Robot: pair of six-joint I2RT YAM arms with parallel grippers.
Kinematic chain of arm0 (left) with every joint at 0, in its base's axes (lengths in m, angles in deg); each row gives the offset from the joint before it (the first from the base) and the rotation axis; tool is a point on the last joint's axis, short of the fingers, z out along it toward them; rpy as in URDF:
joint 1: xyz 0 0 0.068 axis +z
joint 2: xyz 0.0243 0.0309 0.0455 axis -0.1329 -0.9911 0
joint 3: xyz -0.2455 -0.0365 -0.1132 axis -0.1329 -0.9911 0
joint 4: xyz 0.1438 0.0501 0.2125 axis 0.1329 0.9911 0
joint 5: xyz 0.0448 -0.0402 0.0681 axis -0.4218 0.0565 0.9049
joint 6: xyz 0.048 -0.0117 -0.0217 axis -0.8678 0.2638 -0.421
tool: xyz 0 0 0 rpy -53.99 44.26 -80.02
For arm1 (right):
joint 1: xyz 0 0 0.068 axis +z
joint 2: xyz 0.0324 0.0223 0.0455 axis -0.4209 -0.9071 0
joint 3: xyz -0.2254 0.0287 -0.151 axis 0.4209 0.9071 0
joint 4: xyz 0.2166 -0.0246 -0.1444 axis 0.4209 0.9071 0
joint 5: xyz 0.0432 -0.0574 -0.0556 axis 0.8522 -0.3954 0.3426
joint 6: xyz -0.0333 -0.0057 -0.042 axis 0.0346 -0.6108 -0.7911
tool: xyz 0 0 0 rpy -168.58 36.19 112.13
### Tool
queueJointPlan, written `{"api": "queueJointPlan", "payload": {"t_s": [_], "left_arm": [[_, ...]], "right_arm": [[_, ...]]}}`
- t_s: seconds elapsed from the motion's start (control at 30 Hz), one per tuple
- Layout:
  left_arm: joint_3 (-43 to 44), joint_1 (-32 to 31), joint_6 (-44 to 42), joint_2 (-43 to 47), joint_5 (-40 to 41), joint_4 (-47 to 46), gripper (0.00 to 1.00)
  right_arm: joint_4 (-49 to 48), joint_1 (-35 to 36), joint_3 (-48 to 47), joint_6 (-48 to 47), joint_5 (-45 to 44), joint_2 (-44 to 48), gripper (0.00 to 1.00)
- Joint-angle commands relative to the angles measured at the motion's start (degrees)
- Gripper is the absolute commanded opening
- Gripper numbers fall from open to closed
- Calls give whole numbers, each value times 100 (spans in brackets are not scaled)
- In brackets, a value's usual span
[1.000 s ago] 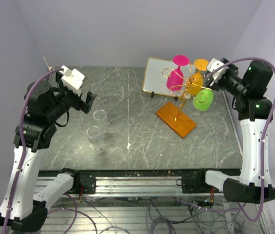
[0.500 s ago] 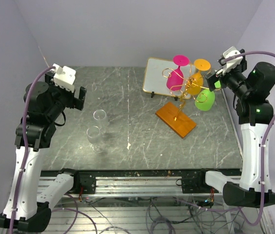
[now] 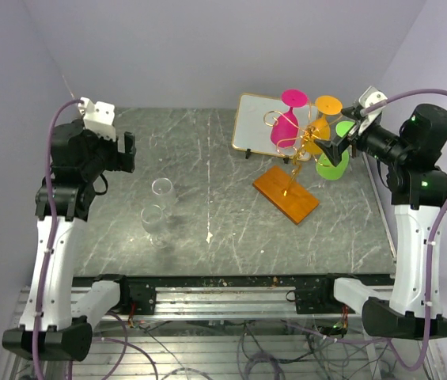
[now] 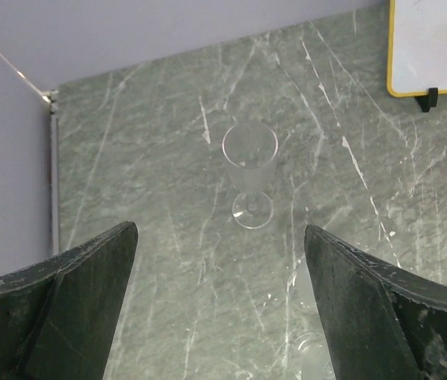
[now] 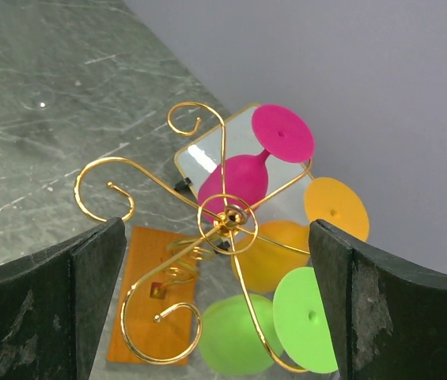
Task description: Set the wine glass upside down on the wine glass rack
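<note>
From above, the right gripper (image 3: 336, 150), wide and empty, sits just beside the green wine glass (image 3: 331, 166) hanging upside down on the rack (image 3: 286, 195); a careless retreat could knock it loose; left wrist: the left gripper (image 4: 221, 233), wide, overlooks an upright clear glass (image 4: 249, 162), easily toppled; right wrist: the rack (image 5: 227, 215) could snag a jaw.

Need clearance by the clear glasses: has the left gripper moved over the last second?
Yes. The left gripper has drawn back leftward and toward the far wall, away from the farther clear glass.
</note>
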Motion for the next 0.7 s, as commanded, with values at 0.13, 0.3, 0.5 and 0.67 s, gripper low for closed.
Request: {"api": "queueJointPlan", "payload": {"t_s": [0.13, 0.3, 0.5, 0.67], "left_arm": [[487, 53, 46, -1098, -346, 18, 95], [990, 48, -85, -1861, -419, 251, 90], [1422, -199, -264, -2553, -122, 447, 83], [1596, -293, -202, -2982, 87, 417, 75]], "right_arm": [[132, -29, -387, 255, 343, -165, 100], [121, -27, -475, 456, 327, -200, 100], [98, -26, -497, 525, 327, -199, 100], [158, -26, -535, 488, 386, -197, 100]]}}
